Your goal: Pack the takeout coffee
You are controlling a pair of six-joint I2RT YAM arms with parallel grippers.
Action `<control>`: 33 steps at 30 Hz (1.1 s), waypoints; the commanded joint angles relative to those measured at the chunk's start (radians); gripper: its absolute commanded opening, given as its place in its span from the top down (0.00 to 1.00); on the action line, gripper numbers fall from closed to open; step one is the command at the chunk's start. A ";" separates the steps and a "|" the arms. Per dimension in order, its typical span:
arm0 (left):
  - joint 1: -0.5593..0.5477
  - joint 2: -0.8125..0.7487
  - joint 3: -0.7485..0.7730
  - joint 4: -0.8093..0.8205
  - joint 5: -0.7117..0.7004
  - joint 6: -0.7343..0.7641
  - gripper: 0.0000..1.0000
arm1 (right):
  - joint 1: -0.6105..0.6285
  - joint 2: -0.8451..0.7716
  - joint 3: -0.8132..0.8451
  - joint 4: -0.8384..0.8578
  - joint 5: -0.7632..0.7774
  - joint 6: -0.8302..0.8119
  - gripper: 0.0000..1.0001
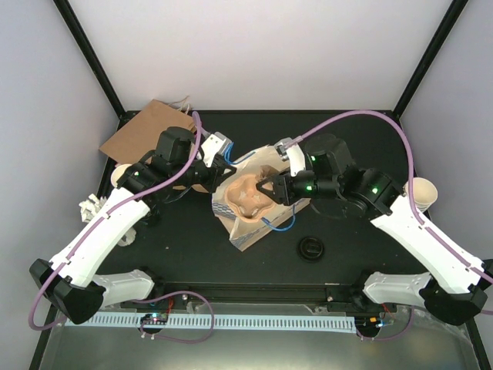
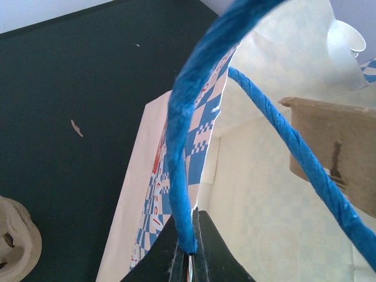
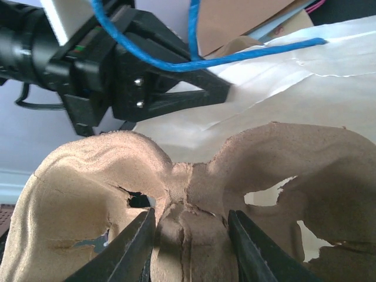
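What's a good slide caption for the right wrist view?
Right gripper clamps the pulp cup carrier while the left gripper holds the paper bag open.

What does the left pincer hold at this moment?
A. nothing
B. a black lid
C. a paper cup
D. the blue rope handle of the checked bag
D: in the left wrist view the left pincer is shut on the blue rope handle at the rim of the checked bag; the right pincer grips the pulp cup carrier.

Red lettering on checked paper bag (image 2: 147, 197), cut off, not legible, nothing else readable
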 commanded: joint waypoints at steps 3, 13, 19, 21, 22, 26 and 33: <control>-0.007 0.000 0.045 0.014 0.012 -0.014 0.99 | -0.001 -0.040 0.036 0.058 -0.114 0.033 0.66; -0.013 0.017 0.058 0.012 0.011 -0.024 0.98 | 0.007 -0.021 -0.015 0.170 -0.191 0.081 0.66; -0.016 0.012 0.056 0.005 0.010 -0.019 0.99 | -0.003 -0.023 -0.078 0.162 -0.085 0.084 0.66; -0.016 0.010 0.056 0.002 0.011 -0.017 0.99 | -0.013 -0.025 -0.092 0.158 -0.068 0.081 0.66; -0.016 0.008 0.054 0.001 0.011 -0.016 0.98 | -0.019 -0.025 -0.098 0.156 -0.061 0.078 0.66; -0.017 0.004 0.051 -0.002 0.011 -0.008 0.99 | -0.064 -0.038 -0.124 0.146 -0.060 0.058 0.66; -0.020 -0.001 0.046 -0.018 0.015 0.006 0.99 | -0.122 -0.057 -0.124 0.097 -0.039 -0.001 0.66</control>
